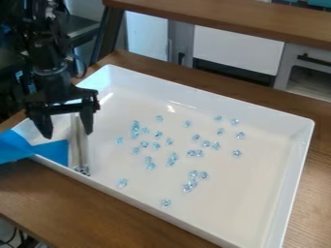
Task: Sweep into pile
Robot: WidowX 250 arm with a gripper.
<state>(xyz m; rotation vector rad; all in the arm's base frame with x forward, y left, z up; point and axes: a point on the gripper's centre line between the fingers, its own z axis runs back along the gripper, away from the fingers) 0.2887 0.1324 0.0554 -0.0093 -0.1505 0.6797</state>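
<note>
The black gripper (67, 130) is hanging over the tray's left end in the view, its two fingers standing wide apart; I cannot see them closing on anything. A pale upright strip (79, 145) is standing just beside one fingertip, perhaps the sweeping tool, and a blue sheet (32, 148) is lying over the tray's near edge by it.

The clear blue beads (172, 159) are lying scattered across the middle of the tray, a few nearly touching but forming no single pile. If the strip is the tool, a loose or crooked grip could let it twist against the tray floor. A hard or fast push could send the beads rolling past its ends, and the outlying ones could easily be missed. The blue sheet could snag the gripper on its way down or drag along with it.

The white tray (294, 179) is resting on a brown wooden table (48, 189), its raised walls likely keeping strays in. Beyond, a wooden ledge (226, 19) is running above white cabinets (239, 48), and a dark handle (315, 59) is showing at the right.
</note>
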